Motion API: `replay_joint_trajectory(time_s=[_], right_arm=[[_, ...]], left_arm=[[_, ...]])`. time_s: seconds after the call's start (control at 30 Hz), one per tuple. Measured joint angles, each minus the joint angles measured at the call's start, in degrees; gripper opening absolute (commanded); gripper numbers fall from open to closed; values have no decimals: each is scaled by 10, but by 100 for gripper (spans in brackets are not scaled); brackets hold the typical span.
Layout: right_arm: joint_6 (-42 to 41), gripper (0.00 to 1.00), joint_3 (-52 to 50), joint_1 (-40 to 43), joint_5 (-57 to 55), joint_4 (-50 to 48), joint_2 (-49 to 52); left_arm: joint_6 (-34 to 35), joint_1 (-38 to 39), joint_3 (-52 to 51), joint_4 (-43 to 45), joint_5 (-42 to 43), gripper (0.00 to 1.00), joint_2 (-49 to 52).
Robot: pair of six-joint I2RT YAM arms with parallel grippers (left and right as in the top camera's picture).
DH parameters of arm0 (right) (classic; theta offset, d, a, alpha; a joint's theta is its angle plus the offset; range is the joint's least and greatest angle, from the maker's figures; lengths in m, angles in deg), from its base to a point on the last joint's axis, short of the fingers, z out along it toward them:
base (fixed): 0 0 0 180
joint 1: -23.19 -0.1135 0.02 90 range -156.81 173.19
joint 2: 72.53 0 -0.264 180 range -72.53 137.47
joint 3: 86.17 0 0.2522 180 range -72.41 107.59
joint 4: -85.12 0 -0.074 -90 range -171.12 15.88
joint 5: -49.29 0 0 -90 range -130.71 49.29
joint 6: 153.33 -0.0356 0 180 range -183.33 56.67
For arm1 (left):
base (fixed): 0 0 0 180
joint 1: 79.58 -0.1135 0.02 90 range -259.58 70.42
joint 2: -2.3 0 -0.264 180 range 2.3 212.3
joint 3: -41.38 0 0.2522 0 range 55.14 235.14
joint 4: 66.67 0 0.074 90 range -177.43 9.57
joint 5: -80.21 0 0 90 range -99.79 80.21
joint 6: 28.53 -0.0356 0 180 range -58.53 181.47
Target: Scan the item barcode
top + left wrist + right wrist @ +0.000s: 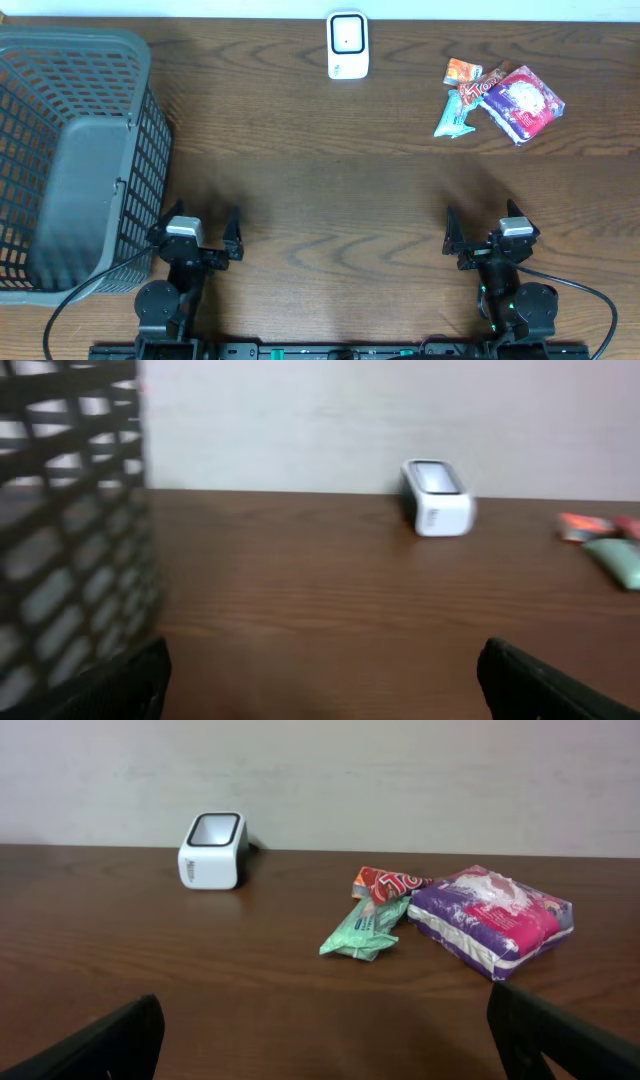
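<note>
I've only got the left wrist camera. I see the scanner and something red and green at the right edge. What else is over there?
Observer: A large purple pack lies just right of that green packet, outside your frame.
Operator: Anything inside the basket on my left?
Observer: From overhead, I see nothing inside the basket.
Operator: And the other arm?
Observer: The right claw is open and holds nothing, near the table's front edge, with the packets across the table beyond it.

Cut off and blurred
Basket (150,140) overruns the left edge; far packets (615,558) blurred, clipped at right.
</note>
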Motion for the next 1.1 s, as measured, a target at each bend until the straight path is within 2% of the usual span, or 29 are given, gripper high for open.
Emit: replay_joint_trajectory(time_s=[0.17,1.1], right_arm=[[0,99,0,0,0,0,0],[0,99,0,0,0,0,0]], left_arm=[[-9,0,2,-9,-67,98,0],[-35,0,2,-8,-79,98,0]])
